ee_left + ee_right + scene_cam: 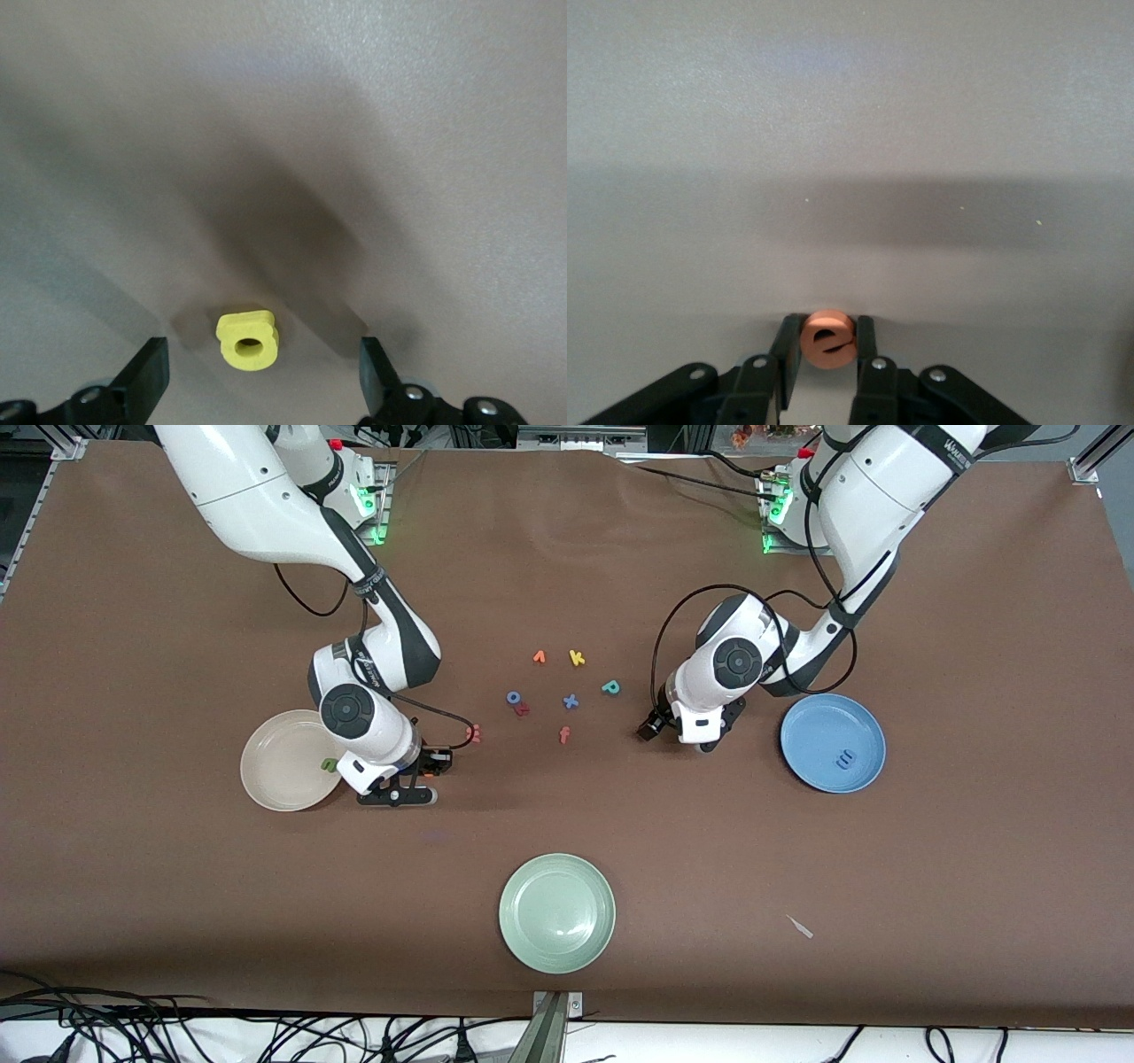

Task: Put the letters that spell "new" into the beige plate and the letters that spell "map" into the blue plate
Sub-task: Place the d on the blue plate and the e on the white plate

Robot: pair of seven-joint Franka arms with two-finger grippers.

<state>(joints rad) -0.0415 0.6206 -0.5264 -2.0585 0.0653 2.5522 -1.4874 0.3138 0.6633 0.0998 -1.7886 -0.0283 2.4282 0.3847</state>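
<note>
My right gripper [828, 332] is shut on the orange e [828, 337], low at the table beside the beige plate [275, 775]; in the front view that gripper [409, 786] hides most of the letter. A green n [329, 763] lies in the beige plate. The salmon-red w [474, 732] lies on the table close by. My left gripper [261, 354] stands open around the yellow a [248, 339], with a gap on each side. In the front view it [702, 741] covers the a, beside the blue plate [811, 726]. A blue m [845, 759] lies in that plate. The teal p [610, 686] lies mid-table.
Loose letters lie between the arms: an orange v [539, 657], a yellow k [577, 658], a blue o [513, 698], a blue x [570, 701] and a red f [564, 734]. A pale green plate [556, 912] sits nearer the front camera.
</note>
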